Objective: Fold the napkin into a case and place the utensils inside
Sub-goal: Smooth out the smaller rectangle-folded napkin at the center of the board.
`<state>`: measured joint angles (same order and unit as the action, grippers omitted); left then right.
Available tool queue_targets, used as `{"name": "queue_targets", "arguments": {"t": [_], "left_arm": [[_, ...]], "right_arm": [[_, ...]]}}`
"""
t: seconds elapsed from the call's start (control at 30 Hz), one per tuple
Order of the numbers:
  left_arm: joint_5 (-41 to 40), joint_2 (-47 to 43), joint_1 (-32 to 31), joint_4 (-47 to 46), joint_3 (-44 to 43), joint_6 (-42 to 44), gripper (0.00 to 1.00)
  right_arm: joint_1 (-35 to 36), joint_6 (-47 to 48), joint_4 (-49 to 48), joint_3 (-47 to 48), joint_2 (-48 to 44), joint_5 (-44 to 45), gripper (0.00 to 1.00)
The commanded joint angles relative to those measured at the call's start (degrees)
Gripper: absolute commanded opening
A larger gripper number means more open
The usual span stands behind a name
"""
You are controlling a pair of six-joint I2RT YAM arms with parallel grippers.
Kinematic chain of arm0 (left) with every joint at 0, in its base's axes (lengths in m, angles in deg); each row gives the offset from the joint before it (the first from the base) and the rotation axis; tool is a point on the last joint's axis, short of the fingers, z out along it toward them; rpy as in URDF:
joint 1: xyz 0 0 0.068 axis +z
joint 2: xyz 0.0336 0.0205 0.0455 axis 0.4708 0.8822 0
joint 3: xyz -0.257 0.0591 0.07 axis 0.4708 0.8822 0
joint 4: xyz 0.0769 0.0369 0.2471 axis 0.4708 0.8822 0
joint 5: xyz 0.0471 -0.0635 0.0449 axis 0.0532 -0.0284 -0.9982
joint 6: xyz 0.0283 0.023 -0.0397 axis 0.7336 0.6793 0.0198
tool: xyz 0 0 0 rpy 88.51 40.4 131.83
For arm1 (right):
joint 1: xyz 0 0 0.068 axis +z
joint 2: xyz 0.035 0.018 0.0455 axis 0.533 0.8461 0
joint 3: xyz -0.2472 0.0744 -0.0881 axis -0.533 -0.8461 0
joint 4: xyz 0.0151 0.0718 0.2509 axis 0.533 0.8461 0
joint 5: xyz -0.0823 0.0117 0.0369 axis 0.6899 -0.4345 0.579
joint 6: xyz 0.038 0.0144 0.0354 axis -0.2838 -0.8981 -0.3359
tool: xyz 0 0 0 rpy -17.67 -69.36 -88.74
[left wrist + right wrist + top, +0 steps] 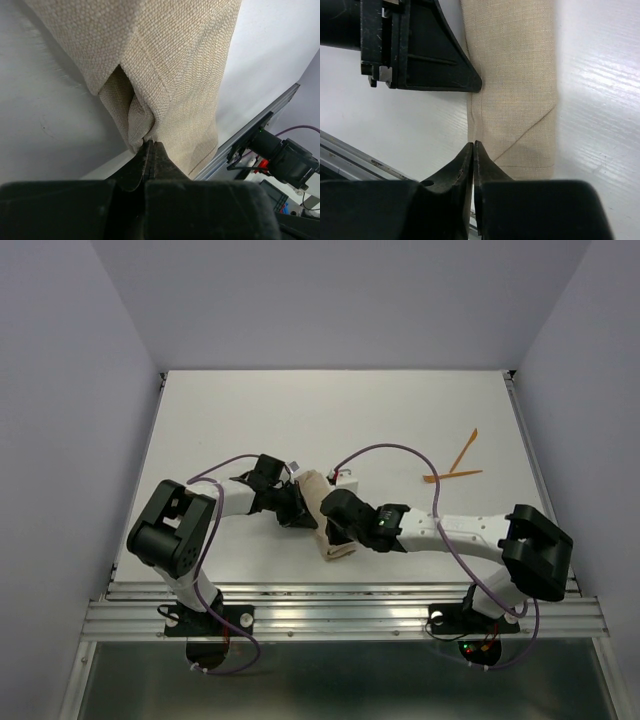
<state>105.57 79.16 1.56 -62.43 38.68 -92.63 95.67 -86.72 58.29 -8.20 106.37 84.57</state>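
The tan napkin (314,486) lies folded into a narrow oblong case at the table's near middle, between both arms. My left gripper (296,504) is shut on a puckered fold at the napkin's (170,60) edge, tips (151,144) pressed together. My right gripper (338,530) hangs over the strip's near end. In the right wrist view its jaws (473,145) are closed at the left edge of the napkin (515,75), where a diagonal fold shows. The left gripper's black finger (435,60) touches that same edge farther along. Two orange utensils (463,451) (452,476) lie crossed on the table at the right, apart from the cloth.
An aluminium rail (340,610) runs along the table's near edge, close to the cloth's near end (250,135). Purple cables (385,452) loop over both arms. Grey walls close in the table's left, right and far sides.
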Motion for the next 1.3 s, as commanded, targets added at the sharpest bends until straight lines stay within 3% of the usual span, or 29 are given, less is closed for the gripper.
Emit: {"name": "queue_targets", "arguments": {"t": [0.0,0.53,0.8,1.0,1.27], "left_arm": [[-1.15,1.35,-0.20,1.10,-1.04,2.24,0.00],[-0.88,-0.49,-0.20,3.20,-2.36,2.15,0.00],[-2.73,-5.68,2.69,13.74,-12.19,6.01,0.00],[-3.43,-2.27,4.99,17.18,-18.44,8.65,0.00],[-4.05,0.90,4.03,18.95,-20.12,10.76,0.00]], "right_arm": [[0.26,-2.60,-0.19,-0.47,3.12,0.28,0.02],[0.26,0.13,-4.85,-2.22,12.62,-8.08,0.01],[0.26,-0.40,-5.64,-3.54,11.83,-7.64,0.01],[0.26,-0.76,-5.56,-3.99,11.04,-7.03,0.01],[0.26,-1.11,-5.56,-4.25,10.34,-6.94,0.01]]}}
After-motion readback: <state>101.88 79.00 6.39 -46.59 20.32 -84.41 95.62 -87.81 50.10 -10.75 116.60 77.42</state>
